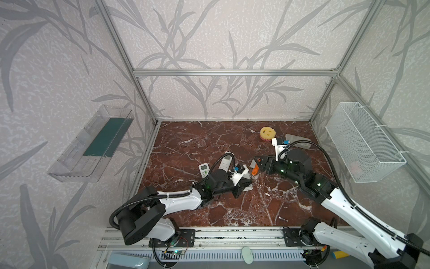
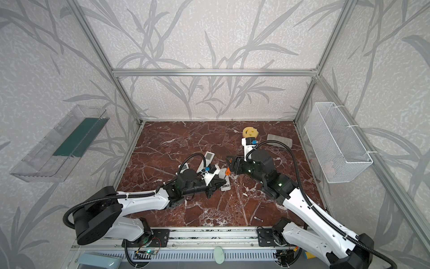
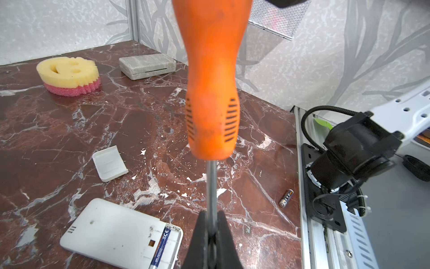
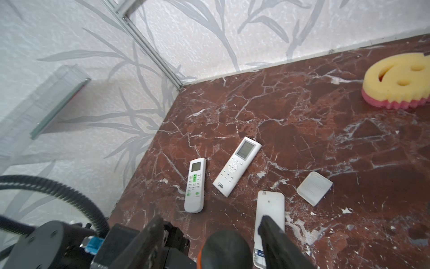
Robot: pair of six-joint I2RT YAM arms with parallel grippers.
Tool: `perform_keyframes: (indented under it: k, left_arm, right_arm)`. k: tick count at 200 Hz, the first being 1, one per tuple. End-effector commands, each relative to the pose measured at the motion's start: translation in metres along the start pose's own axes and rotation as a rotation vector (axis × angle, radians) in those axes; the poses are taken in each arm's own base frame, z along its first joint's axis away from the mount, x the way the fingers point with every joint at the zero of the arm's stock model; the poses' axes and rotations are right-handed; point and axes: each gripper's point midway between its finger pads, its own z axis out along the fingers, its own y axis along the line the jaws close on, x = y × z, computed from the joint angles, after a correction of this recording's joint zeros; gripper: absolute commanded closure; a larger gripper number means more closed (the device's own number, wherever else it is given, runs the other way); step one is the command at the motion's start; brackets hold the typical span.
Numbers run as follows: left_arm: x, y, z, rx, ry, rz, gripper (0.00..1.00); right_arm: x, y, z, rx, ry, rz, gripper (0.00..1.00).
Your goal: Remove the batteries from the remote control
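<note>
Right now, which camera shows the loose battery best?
The left wrist view: the battery lies unobstructed on the table, its dark body and silvery end clear. In both top views it is only a tiny sliver near the front edge. The right wrist view misses it.

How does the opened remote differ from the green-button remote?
Opened remote lies back up; green-button remote lies screen up. Opened remote's battery bay is uncovered, cover beside it; green-button remote's back is hidden. Both white, flat on the table.
</note>
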Motion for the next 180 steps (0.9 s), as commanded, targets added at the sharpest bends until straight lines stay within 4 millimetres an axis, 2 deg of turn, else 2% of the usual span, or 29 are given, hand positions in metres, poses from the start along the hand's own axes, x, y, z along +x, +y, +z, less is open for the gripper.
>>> perform_keyframes:
  k: [1, 25, 44, 58, 100, 119, 123, 134, 146, 164, 180]
  left_arm:
    - [-0.024, -0.018, -0.011, 0.112, -0.039, 0.040, 1.00]
    - [-0.037, -0.023, -0.020, 0.176, -0.062, 0.007, 1.00]
    - [-0.043, -0.024, -0.024, 0.200, -0.078, -0.012, 1.00]
    - [-0.045, -0.025, -0.025, 0.202, -0.080, -0.013, 1.00]
    - [-0.041, -0.019, -0.024, 0.171, -0.053, -0.032, 1.00]
    - [-0.039, -0.013, -0.024, 0.140, -0.049, -0.052, 1.00]
    - [-0.040, -0.010, -0.024, 0.125, -0.052, -0.059, 0.95]
    - [-0.038, 0.000, -0.024, 0.073, -0.052, -0.099, 0.72]
    - [-0.037, 0.015, -0.027, -0.001, -0.061, -0.162, 0.58]
    - [-0.026, 0.053, -0.036, -0.168, -0.057, -0.357, 0.52]
    - [-0.003, 0.081, -0.045, -0.313, 0.021, -0.510, 0.52]
  right_arm:
    - [0.014, 0.020, -0.006, -0.141, 0.078, -0.086, 0.34]
    - [0.026, 0.027, -0.005, -0.196, 0.139, -0.134, 0.34]
    - [0.035, 0.033, 0.001, -0.251, 0.179, -0.134, 0.40]
    - [0.038, 0.037, 0.006, -0.282, 0.196, -0.123, 0.51]
    - [0.033, 0.038, 0.011, -0.292, 0.166, -0.117, 0.99]
    - [0.031, 0.036, 0.010, -0.267, 0.139, -0.127, 1.00]
    - [0.030, 0.035, 0.010, -0.254, 0.128, -0.130, 1.00]
    - [0.030, 0.029, 0.011, -0.202, 0.095, -0.145, 1.00]
    - [0.031, 0.022, 0.011, -0.125, 0.051, -0.184, 1.00]
    - [0.036, 0.014, 0.012, 0.007, -0.018, -0.277, 1.00]
    - [0.045, 0.012, 0.016, 0.100, -0.063, -0.370, 1.00]
